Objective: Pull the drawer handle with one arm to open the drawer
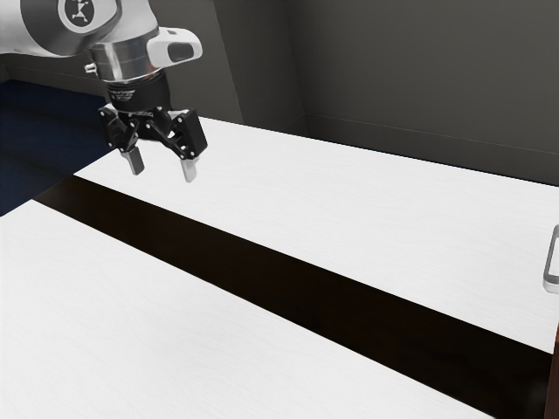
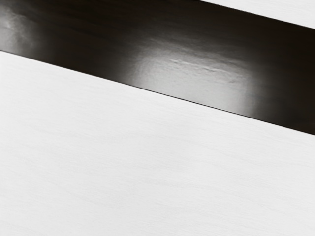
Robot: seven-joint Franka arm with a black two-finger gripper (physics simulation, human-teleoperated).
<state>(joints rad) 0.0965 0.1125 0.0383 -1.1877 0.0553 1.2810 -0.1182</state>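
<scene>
My black gripper hangs open at the exterior view's upper left, above the far white panel, with nothing between its fingers. A grey drawer handle shows at the exterior view's right edge, far from the gripper, partly cut off by the frame. A dark glossy band runs diagonally between two white panels. In the wrist view the white surface lies under my hand and the dark band crosses beyond it.
A near white panel covers the exterior view's lower left. Dark grey walls stand behind the furniture. A dark blue floor lies at the left, beyond the panel's edge.
</scene>
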